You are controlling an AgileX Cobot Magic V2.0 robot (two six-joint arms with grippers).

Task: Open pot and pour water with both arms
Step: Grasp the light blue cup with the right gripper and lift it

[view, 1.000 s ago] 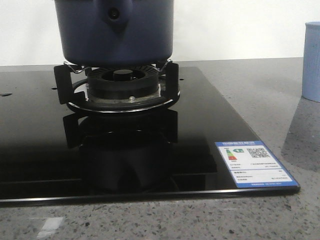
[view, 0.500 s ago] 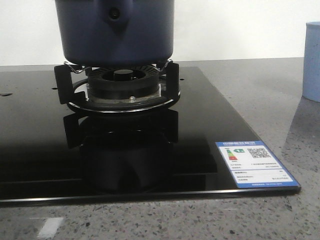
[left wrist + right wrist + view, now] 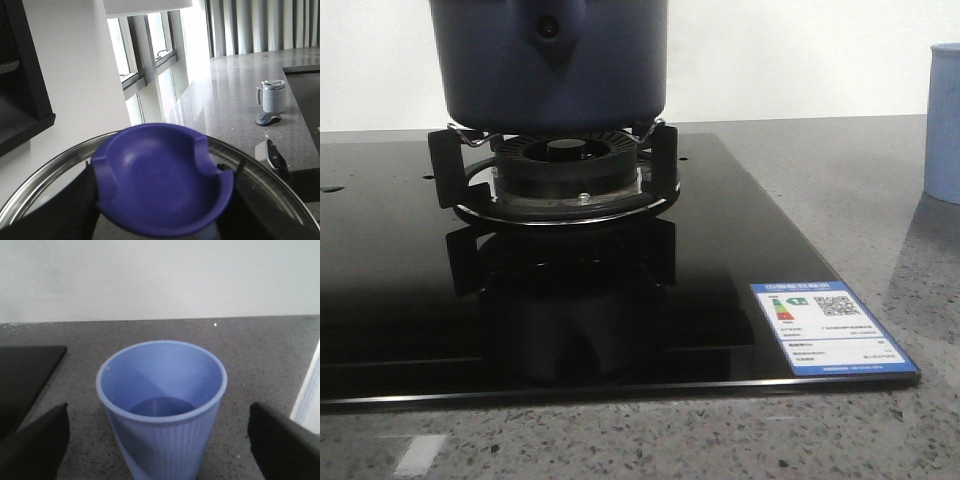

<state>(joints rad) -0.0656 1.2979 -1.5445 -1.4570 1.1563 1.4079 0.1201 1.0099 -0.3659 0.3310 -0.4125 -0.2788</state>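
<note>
The dark navy pot (image 3: 550, 62) stands on the gas burner (image 3: 555, 175); its top is cut off by the front view's upper edge. In the left wrist view, my left gripper (image 3: 162, 200) is shut on the blue-purple knob (image 3: 160, 175) of a glass lid with a metal rim (image 3: 45, 182). A dark finger presses on each side of the knob. In the right wrist view, my right gripper (image 3: 159, 440) is open, with the pale blue ribbed cup (image 3: 162, 440) upright between its wide-apart fingers (image 3: 35, 445) and touching neither. The cup also shows in the front view (image 3: 942, 120). Neither gripper shows in the front view.
The black glass cooktop (image 3: 720, 260) lies on a grey speckled counter (image 3: 860, 180), with a blue label (image 3: 825, 328) at its front right corner. In the left wrist view, a lidded mug (image 3: 273, 96) and a mouse (image 3: 268, 119) sit on a far counter by windows.
</note>
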